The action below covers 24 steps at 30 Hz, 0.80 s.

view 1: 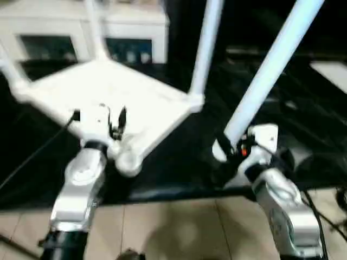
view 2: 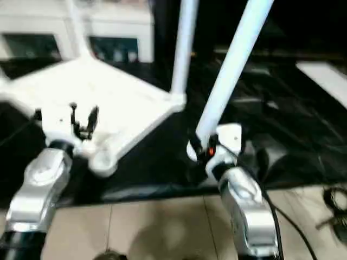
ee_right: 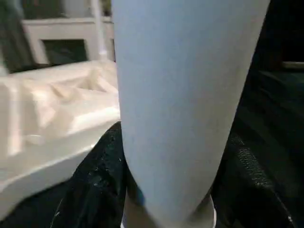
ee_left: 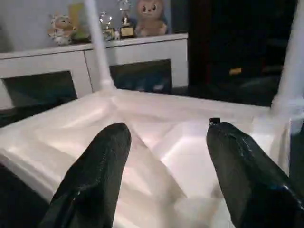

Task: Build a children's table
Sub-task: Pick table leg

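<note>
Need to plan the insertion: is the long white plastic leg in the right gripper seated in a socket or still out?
Out. The right gripper holds the long white plastic leg tilted, apart from the white tabletop.

The table top (view 1: 108, 97) lies underside up on the dark surface (view 1: 179, 157), left of centre. Legs stand in its corners: one at the back (view 1: 95, 27), one at the right (view 1: 205, 49). The left gripper (view 1: 97, 116) sits over the top's near edge. To the right, apart from the top, the right gripper (view 1: 230, 149) holds a loose leg (view 1: 271, 65) slanting up and away. A cabinet (view 1: 81, 27) stands behind.
</note>
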### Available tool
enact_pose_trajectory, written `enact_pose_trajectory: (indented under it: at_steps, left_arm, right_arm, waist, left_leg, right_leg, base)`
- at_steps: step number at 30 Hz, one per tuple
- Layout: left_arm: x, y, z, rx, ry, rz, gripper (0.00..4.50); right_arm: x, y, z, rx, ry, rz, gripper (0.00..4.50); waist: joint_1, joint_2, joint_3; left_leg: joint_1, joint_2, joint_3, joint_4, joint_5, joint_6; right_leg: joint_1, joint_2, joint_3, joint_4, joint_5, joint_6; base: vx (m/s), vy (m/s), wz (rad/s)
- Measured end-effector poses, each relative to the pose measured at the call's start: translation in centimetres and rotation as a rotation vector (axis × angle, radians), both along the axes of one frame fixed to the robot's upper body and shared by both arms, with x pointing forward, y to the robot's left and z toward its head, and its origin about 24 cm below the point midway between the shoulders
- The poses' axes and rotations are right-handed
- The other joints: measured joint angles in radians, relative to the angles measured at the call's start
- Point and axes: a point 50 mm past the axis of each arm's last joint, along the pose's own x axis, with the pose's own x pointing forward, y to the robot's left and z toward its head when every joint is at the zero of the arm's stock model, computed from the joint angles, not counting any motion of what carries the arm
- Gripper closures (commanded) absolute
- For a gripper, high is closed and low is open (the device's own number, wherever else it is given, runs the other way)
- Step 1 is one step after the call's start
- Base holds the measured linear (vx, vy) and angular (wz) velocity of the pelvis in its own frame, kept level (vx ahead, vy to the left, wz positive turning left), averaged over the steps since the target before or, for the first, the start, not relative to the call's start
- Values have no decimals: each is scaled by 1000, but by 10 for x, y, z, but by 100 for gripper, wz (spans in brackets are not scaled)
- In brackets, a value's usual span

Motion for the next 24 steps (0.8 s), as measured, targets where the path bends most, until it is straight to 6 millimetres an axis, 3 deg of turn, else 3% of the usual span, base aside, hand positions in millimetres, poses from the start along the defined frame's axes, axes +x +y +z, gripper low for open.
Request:
enact_pose_trajectory:
  at_steps: [1,2,3,4,5,6,7,8,9,10,11,12,13,14,16,17,18,19,21,23,24]
  left_arm:
    - [0,-1,1,-5,-7,-1,150]
    - [-1,-2,-1,-11,-6,-5,150]
    - [-1,-7,-1,-16,-5,-19,150]
    - [-2,-12,-2,-14,-3,-36,150]
    - [-4,-16,-4,-11,3,-59,150]
    - [-4,-20,-4,-6,0,-87,150]
    - [-4,-24,-2,-4,-11,-109,150]
    - [-4,-25,2,-1,-25,-120,150]
    - [-6,-24,-3,-6,-9,-116,150]
    - [-7,-22,-7,-8,6,-113,150]
    - [-8,-21,-8,-9,14,-110,150]
    - [-8,-20,-8,-9,14,-104,150]
    - [-8,-19,-7,-10,11,-100,150]
    - [-8,-20,-8,-16,13,-98,150]
    - [-9,-21,-10,-26,20,-96,150]
    - [-9,-21,-10,-27,20,-95,150]
    - [-9,-21,-9,-27,17,-94,150]
    - [-9,-21,-9,-29,19,-92,150]
    - [-10,-13,-10,-26,23,-56,150]
    - [-10,-7,-11,-25,25,-28,150]
    - [-10,-5,-10,-21,24,-20,150]
  right_arm:
    - [1,-1,2,-6,-9,4,259]
    - [1,-2,-1,-14,2,3,259]
    - [1,-7,-4,-31,15,-3,259]
    - [1,-12,-6,-39,22,-13,259]
    - [1,-15,-5,-41,21,-21,259]
    - [2,-18,-3,-40,13,-31,259]
    - [2,-21,-2,-48,9,-38,259]
    - [3,-23,-3,-50,14,-47,259]
    - [2,-25,-8,-55,34,-52,259]
    - [2,-24,-9,-55,42,-47,259]
    - [2,-22,-8,-54,41,-42,259]
    - [2,-21,-8,-51,40,-34,259]
    - [2,-20,-8,-51,39,-31,259]
    - [2,-21,-9,-52,42,-30,259]
    - [2,-23,-8,-64,41,-28,259]
    - [2,-24,-8,-68,41,-29,259]
    - [1,-24,-9,-68,47,-31,259]
    - [0,-25,-11,-70,54,-32,259]
    - [-1,-17,-13,-71,60,17,259]
    - [-1,-8,-13,-75,60,64,259]
    - [-2,-7,-14,-79,62,78,259]
  waist:
    - [1,-4,-2]
    - [-2,-6,-2]
    - [-2,-14,1]
    - [2,-15,3]
    - [2,-24,1]
    - [-2,-22,-2]
    - [-8,-9,-9]
    - [-12,-7,-6]
    - [-22,-9,-5]
    - [-28,-4,-4]
    - [-33,-3,-2]
    - [-36,-4,0]
    - [-34,-17,2]
    - [-30,-22,6]
    - [-21,-18,11]
    - [-18,-12,11]
    - [-23,5,9]
    - [-26,1,11]
    - [-50,-1,8]
    - [-74,-4,7]
    - [-77,-20,4]
  left_leg:
    - [-11,-4,-2,-14,4,-6]
    - [-11,-6,-11,-25,4,-6]
    - [-21,-7,-18,43,-17,11]
    - [-34,-8,-39,165,-24,22]
    - [-39,-22,-57,236,-24,21]
    - [-4,-31,-65,202,-24,20]
    - [30,-28,-68,134,-29,21]
    - [42,-24,-70,96,-64,10]
    - [44,-10,-70,83,-60,4]
    - [46,3,-69,76,-59,2]
    - [45,7,-67,70,-57,-1]
    - [47,2,-64,72,-56,-2]
    - [63,-2,-56,72,-57,-3]
    - [77,-6,-52,66,-61,-11]
    - [84,2,-53,110,-113,-3]
    - [92,5,-58,113,-118,5]
    - [109,12,-56,96,-110,-9]
    - [112,13,-52,88,-111,-9]
    - [127,11,-53,62,-109,-11]
    - [141,3,-53,60,-109,-11]
    - [137,-8,-55,60,-111,-10]
  right_leg:
    - [-2,1,11,-14,-23,-2]
    - [-7,2,6,-20,-13,-13]
    - [-7,1,-8,-28,-6,-22]
    - [-5,0,-10,-27,-3,-25]
    - [-7,-4,-17,-28,-2,-23]
    - [-17,-9,-35,-34,0,-20]
    - [-29,-9,-58,-36,4,-16]
    - [-34,-14,-77,-44,27,-21]
    - [-32,-10,-93,-70,40,-19]
    - [-25,-9,-106,-86,43,-13]
    - [-22,-8,-98,-83,43,-10]
    - [-15,-19,-55,-54,41,-7]
    - [-13,-32,-34,-37,30,7]
    - [-14,-33,-27,-36,27,4]
    - [-4,-38,-48,-53,23,4]
    - [4,-38,-58,-57,23,4]
    - [11,-35,-70,-69,23,4]
    - [13,-34,-70,-77,23,4]
    - [20,-31,-68,-99,23,4]
    - [19,-33,-58,-89,24,2]
    - [32,-36,-48,-83,30,5]
  base:
    - [-153,-78,-4]
    - [-160,-87,-6]
    - [-160,-87,-6]
    - [-142,-89,-20]
    - [-78,-81,-35]
    - [-78,-81,-35]
    - [-65,-31,-32]
    - [-127,-7,-17]
    - [-127,-7,-17]
    - [-112,-3,-7]
    - [-101,-5,-11]
    - [-101,-5,-11]
    - [0,0,0]
    - [-2,-58,0]
    - [-15,-46,-11]
    - [52,15,-14]
    - [52,15,-14]
    - [0,0,0]
    - [0,0,0]
    - [69,22,-11]
    - [78,10,-8]
